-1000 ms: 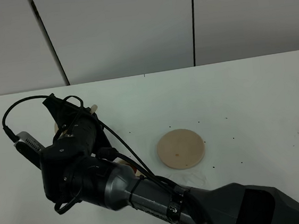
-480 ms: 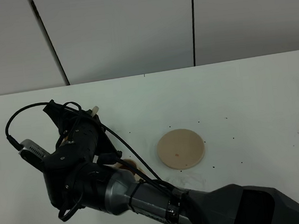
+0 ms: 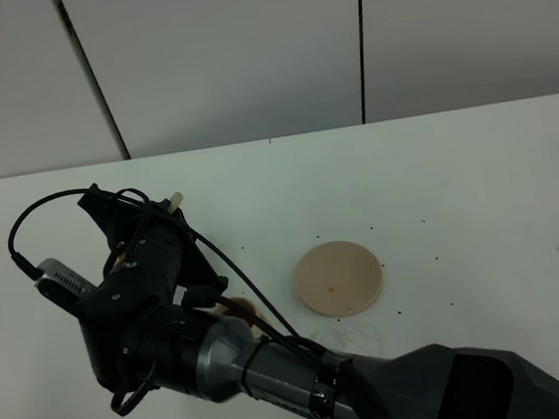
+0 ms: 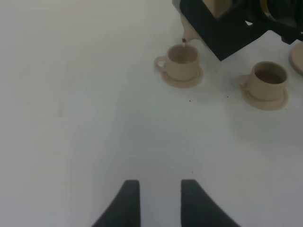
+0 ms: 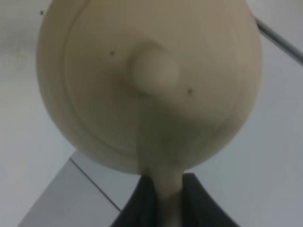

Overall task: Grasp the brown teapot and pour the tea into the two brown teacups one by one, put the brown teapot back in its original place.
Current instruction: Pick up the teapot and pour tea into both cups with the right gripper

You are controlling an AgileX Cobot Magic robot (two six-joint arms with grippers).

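The brown teapot fills the right wrist view, lid and knob facing the camera. My right gripper is shut on its loop handle. In the left wrist view the teapot's spout hangs tilted just above one brown teacup on its saucer, with a dark drop at the tip. The other teacup stands beside it with dark liquid inside. In the high view the right arm covers the teapot and most of both cups. The round saucer, the original place, lies bare. My left gripper stands open above bare table.
The white table runs to a grey panelled wall at the back. The right arm's black cable loops out to the left of the wrist. Small dark specks dot the table around the saucer.
The right arm with the teapot has shifted slightly toward the front of the table. A bit of one teacup now shows beside the arm. The saucer has not moved.
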